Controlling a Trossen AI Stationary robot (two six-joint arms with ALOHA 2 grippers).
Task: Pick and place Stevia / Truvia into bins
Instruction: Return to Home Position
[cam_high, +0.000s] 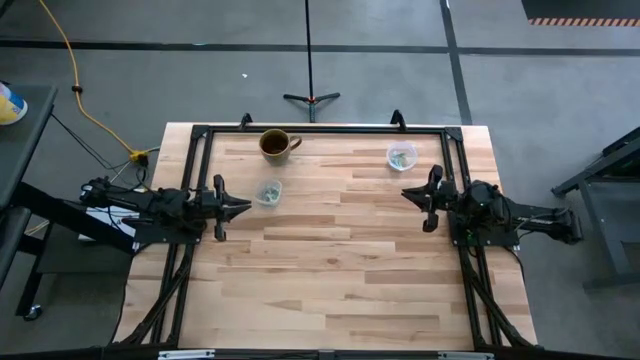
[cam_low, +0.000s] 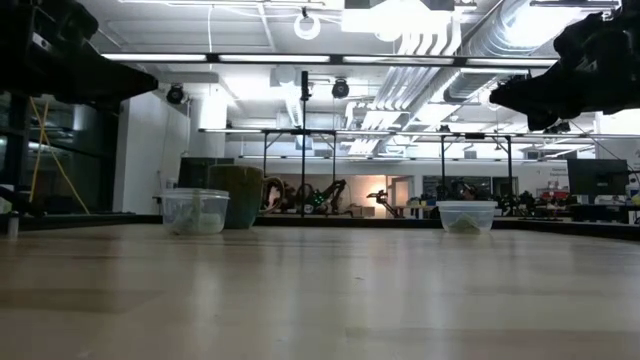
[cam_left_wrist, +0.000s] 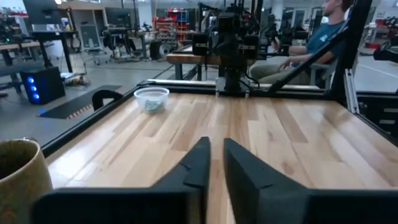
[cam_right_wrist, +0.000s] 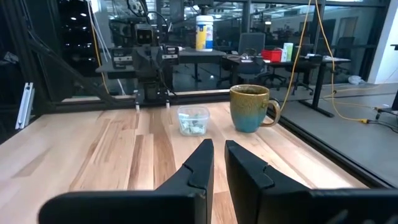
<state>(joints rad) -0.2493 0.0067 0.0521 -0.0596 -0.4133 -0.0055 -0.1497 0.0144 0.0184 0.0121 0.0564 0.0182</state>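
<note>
Now crumpled packets (cam_right_wrist: 193, 126) inside round clear cups (cam_low: 195, 197); left gripper (cam_high: 245, 207), right gripper (cam_high: 407, 192) empty.

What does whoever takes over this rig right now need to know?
Left gripper: nearly shut, empty, at the table's left edge, beside the left cup.
Right gripper: nearly shut, empty, at the right edge, near the right cup.
Done: packets lie in both cups; none seen loose on the table.
Left: nothing visible to pick; arms look about parked.
</note>
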